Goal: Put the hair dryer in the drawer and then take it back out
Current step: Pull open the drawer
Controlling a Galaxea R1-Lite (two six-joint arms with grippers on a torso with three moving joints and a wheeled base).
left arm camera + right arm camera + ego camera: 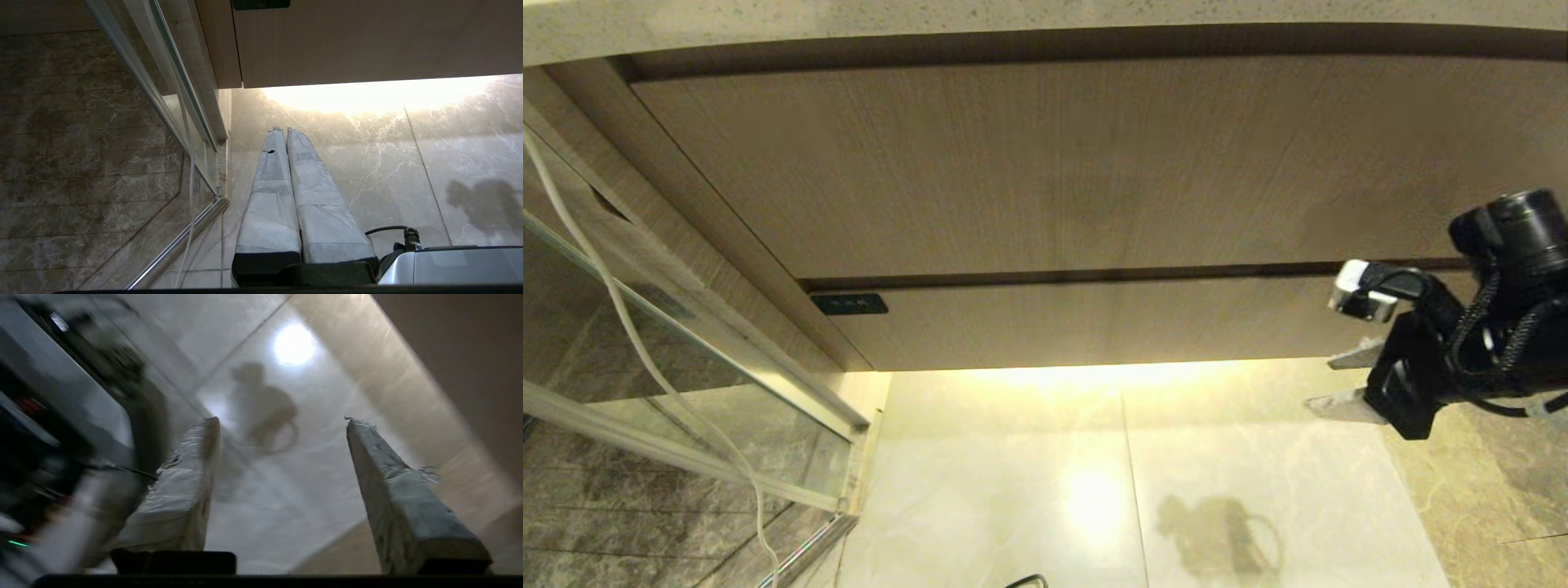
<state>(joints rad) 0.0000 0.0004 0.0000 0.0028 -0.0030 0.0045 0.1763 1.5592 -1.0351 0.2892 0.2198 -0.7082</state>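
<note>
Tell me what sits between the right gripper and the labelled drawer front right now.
Nothing: in the head view only bare marble floor shows between the open right gripper and the shut drawer.

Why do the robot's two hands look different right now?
The left hand has its fingers pressed together, while the right hand has its fingers spread wide apart with nothing between them. The left hand hangs low over the floor; the right hand is raised beside the drawer. Both have the same long, pale wrapped fingers, and both are empty.
</note>
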